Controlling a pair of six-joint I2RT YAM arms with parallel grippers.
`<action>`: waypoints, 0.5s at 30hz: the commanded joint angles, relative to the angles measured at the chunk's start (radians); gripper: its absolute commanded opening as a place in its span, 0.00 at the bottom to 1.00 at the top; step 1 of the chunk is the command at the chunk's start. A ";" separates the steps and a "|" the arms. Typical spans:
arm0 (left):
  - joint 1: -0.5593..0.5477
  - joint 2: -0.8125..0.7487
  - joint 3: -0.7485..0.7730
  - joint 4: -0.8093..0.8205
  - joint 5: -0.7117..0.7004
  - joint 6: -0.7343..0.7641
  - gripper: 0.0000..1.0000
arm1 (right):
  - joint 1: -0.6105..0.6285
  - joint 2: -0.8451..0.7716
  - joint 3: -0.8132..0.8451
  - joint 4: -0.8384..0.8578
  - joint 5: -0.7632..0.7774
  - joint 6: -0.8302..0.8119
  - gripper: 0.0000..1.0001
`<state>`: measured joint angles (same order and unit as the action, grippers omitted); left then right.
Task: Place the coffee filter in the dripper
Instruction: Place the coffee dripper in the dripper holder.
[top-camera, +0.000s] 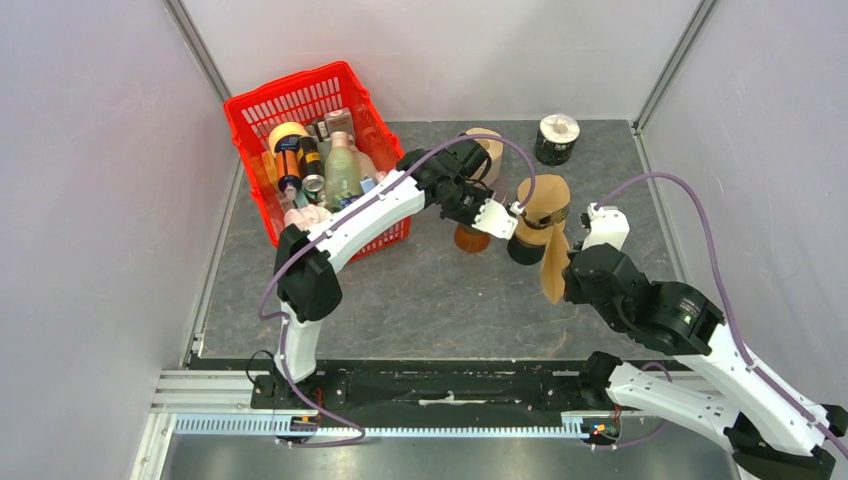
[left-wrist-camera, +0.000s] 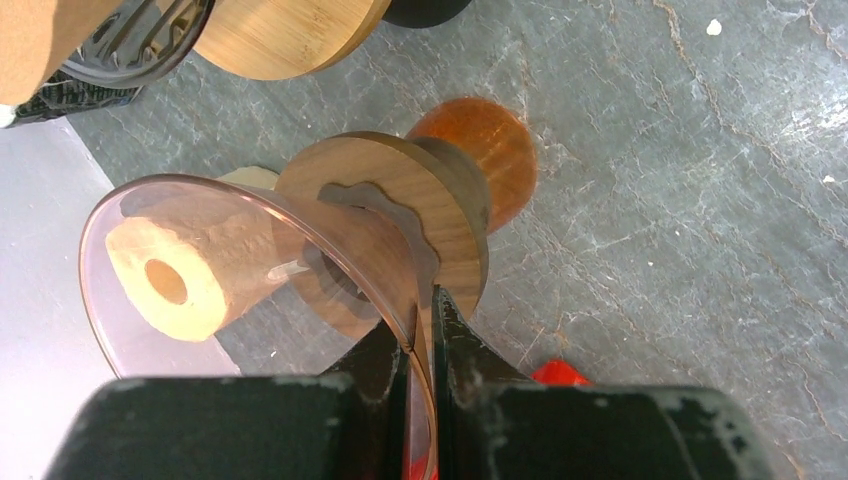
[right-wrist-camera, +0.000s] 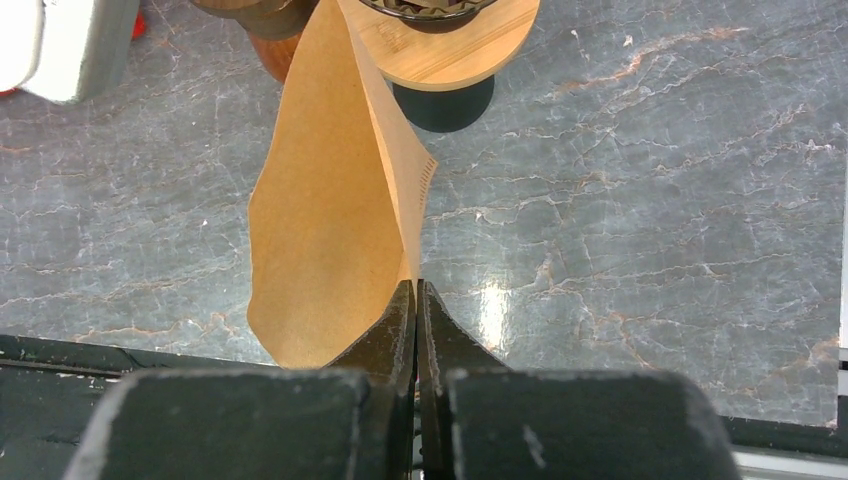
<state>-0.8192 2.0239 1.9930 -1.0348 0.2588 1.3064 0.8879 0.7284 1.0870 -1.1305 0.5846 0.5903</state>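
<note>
The dripper (left-wrist-camera: 390, 200) is a clear amber-tinted cone with a wooden collar. My left gripper (left-wrist-camera: 420, 322) is shut on its thin rim. From above, the dripper (top-camera: 472, 238) shows under the left gripper (top-camera: 480, 215) at mid-table. The coffee filter (right-wrist-camera: 330, 200) is a brown paper cone, pinched at its edge by my shut right gripper (right-wrist-camera: 416, 292). In the top view the filter (top-camera: 553, 272) hangs at the right gripper (top-camera: 568, 268), a little right of and nearer than the dripper and apart from it.
A wooden-topped stand on a black base (top-camera: 543, 205) sits between the two grippers, close to the filter. Behind the dripper stands a beige roll (top-camera: 488, 150), and a dark can (top-camera: 557, 138) is at the back. A red basket (top-camera: 300, 100) of bottles is at the left.
</note>
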 joint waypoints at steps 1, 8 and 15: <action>-0.028 0.053 -0.110 -0.176 0.055 -0.040 0.02 | -0.001 -0.011 -0.002 0.007 0.029 -0.009 0.00; -0.030 0.057 -0.175 -0.210 0.115 -0.068 0.02 | -0.001 -0.002 0.013 -0.004 0.026 -0.009 0.00; -0.030 0.071 -0.241 -0.304 0.241 -0.009 0.02 | -0.002 0.009 0.028 -0.004 0.005 -0.015 0.00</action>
<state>-0.8219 1.9751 1.8839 -0.9657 0.3119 1.3170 0.8879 0.7296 1.0870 -1.1313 0.5823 0.5835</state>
